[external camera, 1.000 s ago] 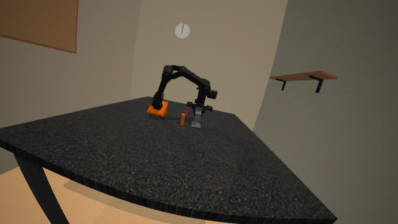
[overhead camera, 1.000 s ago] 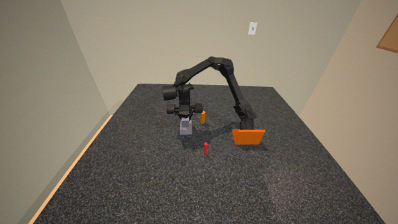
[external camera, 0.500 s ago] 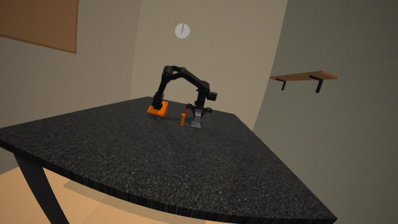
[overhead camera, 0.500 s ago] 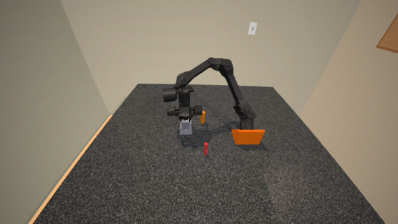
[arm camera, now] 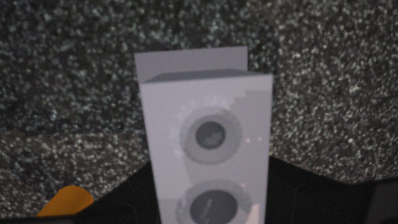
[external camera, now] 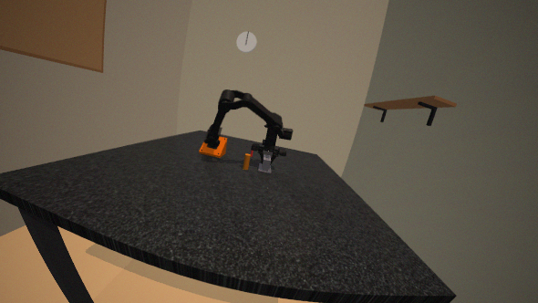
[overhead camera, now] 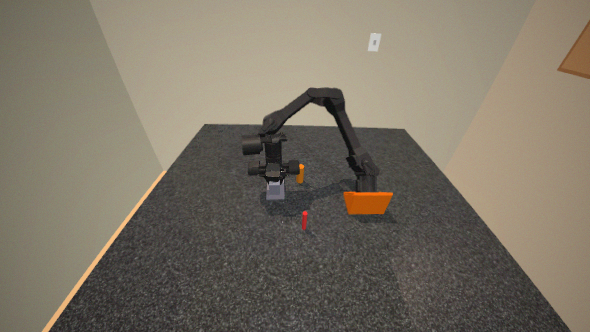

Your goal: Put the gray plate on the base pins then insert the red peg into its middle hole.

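Wrist view: the fingers grip the gray plate (arm camera: 212,120) between them, above the base (arm camera: 192,61).

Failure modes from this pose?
The black hand grips the gray plate above the gray base. The plate looks offset from the base in the wrist view, so its holes may miss the pins and jam. The upright orange cylinder stands close by; opening wide might knock it.
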`<state>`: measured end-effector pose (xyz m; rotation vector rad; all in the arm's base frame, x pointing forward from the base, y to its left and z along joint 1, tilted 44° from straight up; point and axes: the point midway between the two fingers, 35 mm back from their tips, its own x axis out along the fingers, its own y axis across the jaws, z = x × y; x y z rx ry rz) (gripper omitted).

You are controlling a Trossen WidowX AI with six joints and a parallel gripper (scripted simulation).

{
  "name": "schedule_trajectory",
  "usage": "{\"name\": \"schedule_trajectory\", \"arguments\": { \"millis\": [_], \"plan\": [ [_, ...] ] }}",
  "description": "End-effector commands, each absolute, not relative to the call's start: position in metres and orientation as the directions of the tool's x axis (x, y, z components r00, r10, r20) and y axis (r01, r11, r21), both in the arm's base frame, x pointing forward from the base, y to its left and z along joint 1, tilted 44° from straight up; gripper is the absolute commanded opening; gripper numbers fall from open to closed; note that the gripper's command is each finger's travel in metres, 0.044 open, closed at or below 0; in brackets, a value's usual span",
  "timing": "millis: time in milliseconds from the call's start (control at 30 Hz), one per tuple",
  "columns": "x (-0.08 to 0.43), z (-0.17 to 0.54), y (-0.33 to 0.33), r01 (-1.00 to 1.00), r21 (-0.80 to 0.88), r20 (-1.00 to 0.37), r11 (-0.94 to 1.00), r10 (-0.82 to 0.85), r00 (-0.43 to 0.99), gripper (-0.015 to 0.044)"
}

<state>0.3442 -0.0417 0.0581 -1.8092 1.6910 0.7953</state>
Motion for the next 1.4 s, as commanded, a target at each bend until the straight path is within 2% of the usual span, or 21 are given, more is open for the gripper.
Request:
{"name": "schedule_trajectory", "arguments": {
  "millis": [0,267,833,1000,1233,1367],
  "plan": [
    [0.344,0.054,-0.047,-0.997,0.018,-0.726,-0.073,-0.687,0.038,0.0000],
    [0.344,0.056,-0.043,-0.997,0.013,-0.729,-0.073,-0.683,0.040,0.0000],
    [0.344,0.056,-0.043,-0.997,0.013,-0.729,-0.073,-0.683,0.040,0.0440],
    [0.345,0.062,-0.037,-0.997,0.014,-0.731,-0.073,-0.682,0.040,0.0440],
    [0.342,0.133,0.031,-0.997,0.019,-0.731,-0.074,-0.682,0.036,0.0440],
    [0.346,0.140,0.037,-0.997,0.019,-0.729,-0.074,-0.683,0.036,0.0440]
  ]
}}
